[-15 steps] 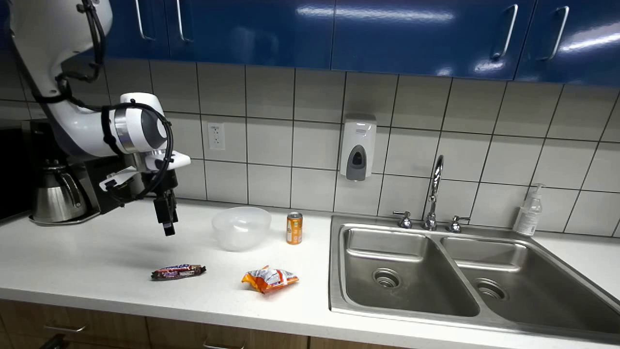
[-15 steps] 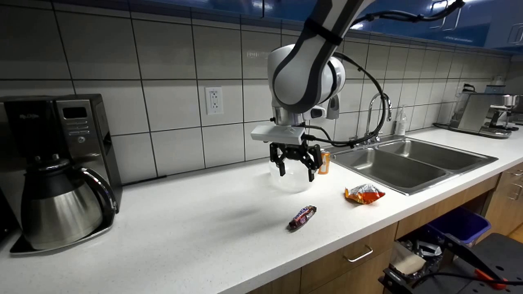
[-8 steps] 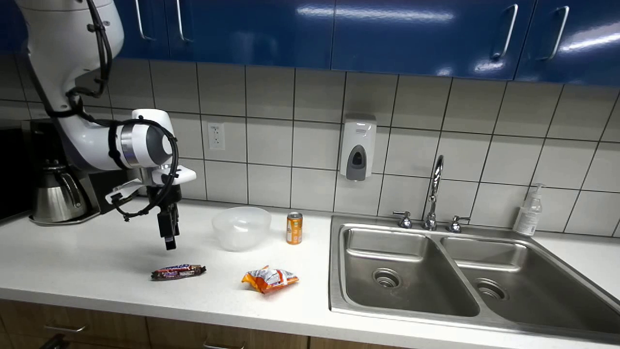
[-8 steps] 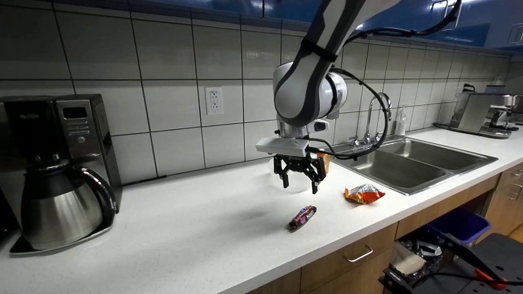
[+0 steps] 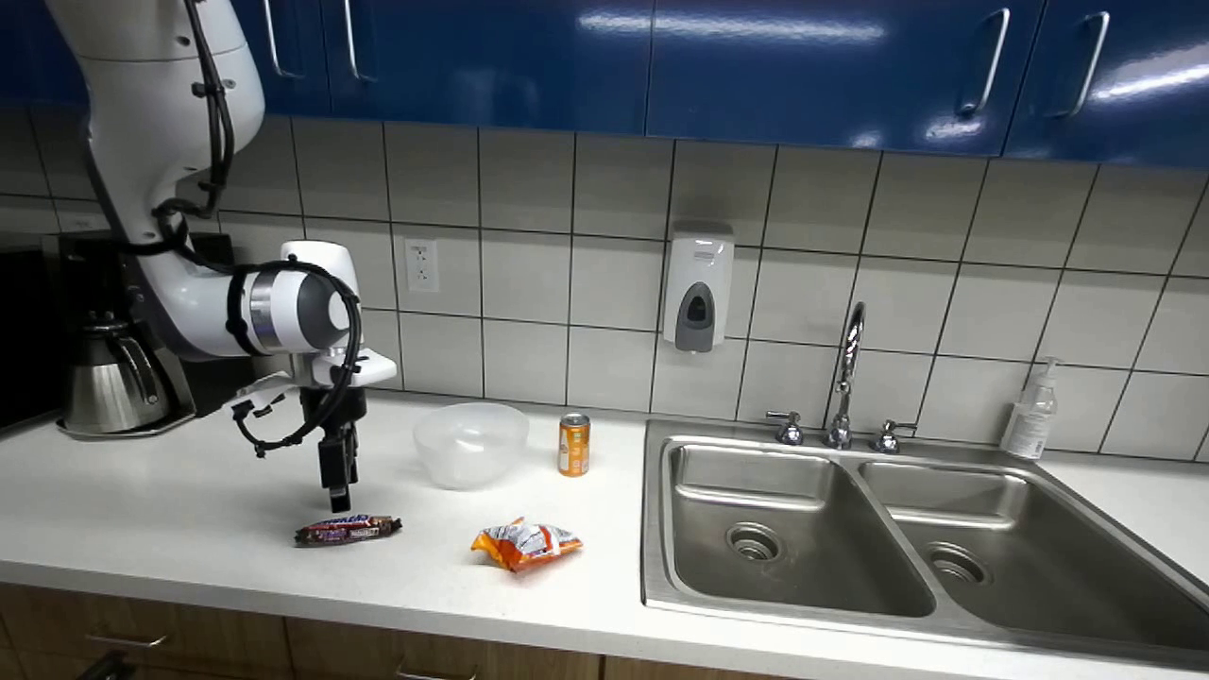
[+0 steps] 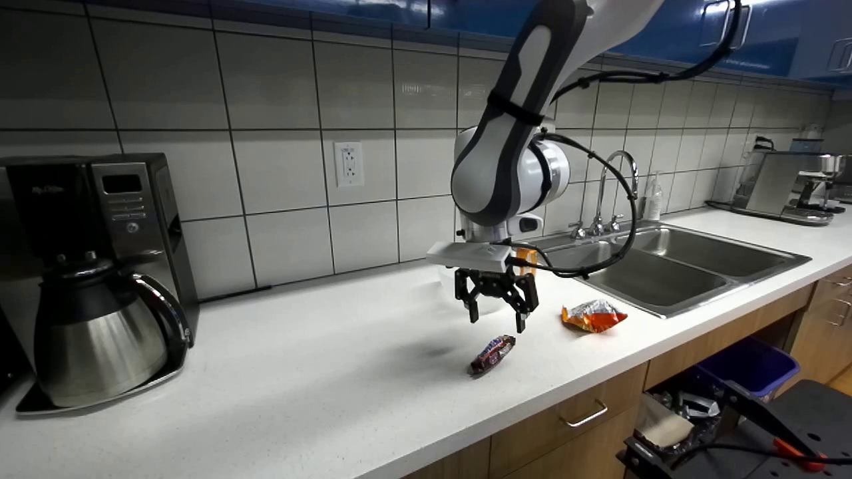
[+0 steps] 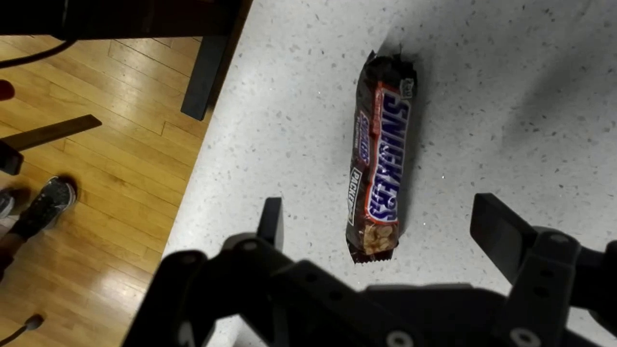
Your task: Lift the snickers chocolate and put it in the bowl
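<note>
The Snickers bar (image 5: 348,531) is a dark brown wrapped bar lying flat on the white counter near its front edge. It also shows in an exterior view (image 6: 492,354) and fully in the wrist view (image 7: 381,159). My gripper (image 5: 340,501) is open and empty, pointing down just above and slightly behind the bar. In the wrist view my gripper (image 7: 379,214) has its fingers (image 7: 271,219) apart on either side of the bar's near end, not touching it. The translucent bowl (image 5: 470,446) stands behind and right of the bar; in an exterior view the gripper partly hides it.
An orange snack packet (image 5: 529,545) lies right of the bar. An orange can (image 5: 573,444) stands beside the bowl. A double steel sink (image 5: 793,614) is further right. A coffee maker (image 6: 133,219) with a steel carafe (image 6: 100,332) stands at the other end of the counter.
My gripper has come down steadily toward the counter, closer to the Snickers bar, staying open. The bar, bowl, can and packet have not moved.
</note>
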`<state>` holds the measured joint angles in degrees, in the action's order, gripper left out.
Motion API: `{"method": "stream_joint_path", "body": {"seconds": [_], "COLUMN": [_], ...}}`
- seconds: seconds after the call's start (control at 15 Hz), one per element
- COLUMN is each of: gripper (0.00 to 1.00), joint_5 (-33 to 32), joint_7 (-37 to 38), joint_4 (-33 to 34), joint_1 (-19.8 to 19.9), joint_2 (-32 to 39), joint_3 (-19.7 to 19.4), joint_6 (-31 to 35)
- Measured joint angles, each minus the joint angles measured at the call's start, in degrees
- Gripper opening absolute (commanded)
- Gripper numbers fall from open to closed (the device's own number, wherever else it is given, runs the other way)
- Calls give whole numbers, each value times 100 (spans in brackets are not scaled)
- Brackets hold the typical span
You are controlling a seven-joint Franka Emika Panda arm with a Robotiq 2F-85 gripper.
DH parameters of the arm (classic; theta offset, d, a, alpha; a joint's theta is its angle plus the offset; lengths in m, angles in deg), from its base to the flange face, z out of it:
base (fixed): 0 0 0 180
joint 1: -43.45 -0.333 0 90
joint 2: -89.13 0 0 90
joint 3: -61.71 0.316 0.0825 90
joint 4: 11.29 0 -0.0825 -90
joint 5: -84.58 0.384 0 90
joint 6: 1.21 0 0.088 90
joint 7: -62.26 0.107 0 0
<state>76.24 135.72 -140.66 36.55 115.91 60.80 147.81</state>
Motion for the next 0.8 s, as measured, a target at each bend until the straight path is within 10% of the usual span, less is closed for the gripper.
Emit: {"method": "stream_joint_path", "body": {"seconds": [0.8], "gripper": [100], "joint_5": [465], "joint_7": [-215], "joint_4": [635], "joint_1": [-69], "joint_2": [814], "joint_3": [-134], "joint_6": [13]}}
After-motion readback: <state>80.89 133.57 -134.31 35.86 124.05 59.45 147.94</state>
